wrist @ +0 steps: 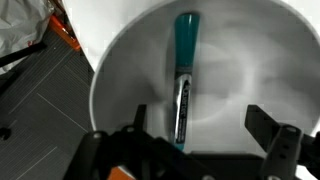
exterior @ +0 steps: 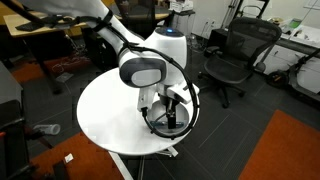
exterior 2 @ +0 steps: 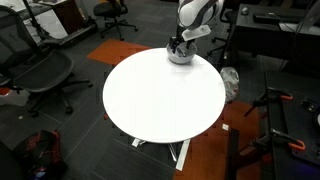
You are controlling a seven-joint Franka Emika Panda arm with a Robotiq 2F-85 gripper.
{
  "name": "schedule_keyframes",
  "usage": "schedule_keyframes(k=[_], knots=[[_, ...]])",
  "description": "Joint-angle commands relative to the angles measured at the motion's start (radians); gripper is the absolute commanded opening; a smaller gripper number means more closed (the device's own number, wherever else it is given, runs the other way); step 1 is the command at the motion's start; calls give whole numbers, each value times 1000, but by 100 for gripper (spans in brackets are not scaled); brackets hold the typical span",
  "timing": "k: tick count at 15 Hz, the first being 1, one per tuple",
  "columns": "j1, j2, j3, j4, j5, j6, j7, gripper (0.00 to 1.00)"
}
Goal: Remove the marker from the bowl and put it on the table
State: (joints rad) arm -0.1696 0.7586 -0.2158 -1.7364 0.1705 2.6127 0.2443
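The teal-green marker point(wrist: 184, 75) lies inside the shiny metal bowl point(wrist: 125, 75) in the wrist view, pointing away from the camera. My gripper point(wrist: 205, 125) is open just above the bowl, its two dark fingers wide apart, with the marker's near end between them, closer to the left finger. In both exterior views the gripper point(exterior: 170, 108) point(exterior 2: 178, 44) hangs over the bowl point(exterior: 168, 124) point(exterior 2: 181, 56), which sits near the edge of the round white table point(exterior: 110, 115) point(exterior 2: 160, 95). The marker is partly visible in exterior view 1.
Office chairs point(exterior: 235, 55) point(exterior 2: 45, 75) stand around the table on dark carpet. A light-wood desk point(exterior: 50, 15) is behind the arm. An orange rug patch point(exterior: 290, 145) lies on the floor. A black table point(exterior 2: 275, 120) is beside the table.
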Motion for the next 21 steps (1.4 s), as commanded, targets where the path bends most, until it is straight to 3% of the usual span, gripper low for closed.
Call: schedule_keyframes(k=[1, 2, 3, 13, 15, 21], knots=[[-5, 29, -2, 53, -9, -47, 34, 100], [-9, 34, 2, 60, -6, -52, 30, 94], [-10, 39, 2, 65, -5, -56, 31, 74], [-14, 61, 8, 111, -2, -103, 31, 0], [-6, 40, 4, 103, -5, -134, 37, 5], [33, -97, -16, 16, -25, -150, 66, 5]])
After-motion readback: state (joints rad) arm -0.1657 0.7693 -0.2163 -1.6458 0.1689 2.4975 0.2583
